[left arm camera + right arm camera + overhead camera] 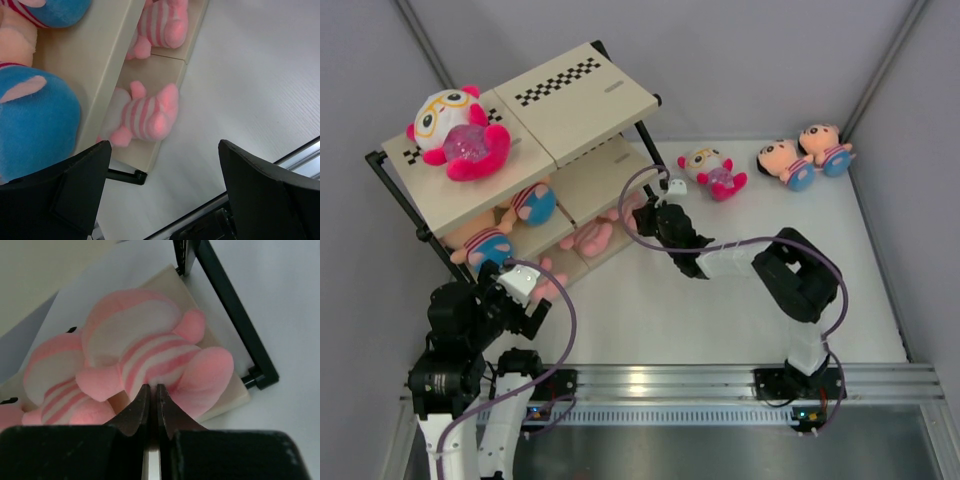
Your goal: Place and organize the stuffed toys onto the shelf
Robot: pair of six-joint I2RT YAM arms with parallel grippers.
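Nearby, three stuffed toys (713, 172) lie loose beside the shelf (590, 100).

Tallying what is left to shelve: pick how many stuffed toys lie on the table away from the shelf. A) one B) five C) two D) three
D: the top view shows a white-headed toy, a peach-faced toy and a second peach-faced toy lying on the table, apart from the shelf.

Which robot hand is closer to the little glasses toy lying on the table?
Right. The right gripper is by the shelf's right end, not far from the glasses toy; the left gripper is much farther, at the shelf's left front.
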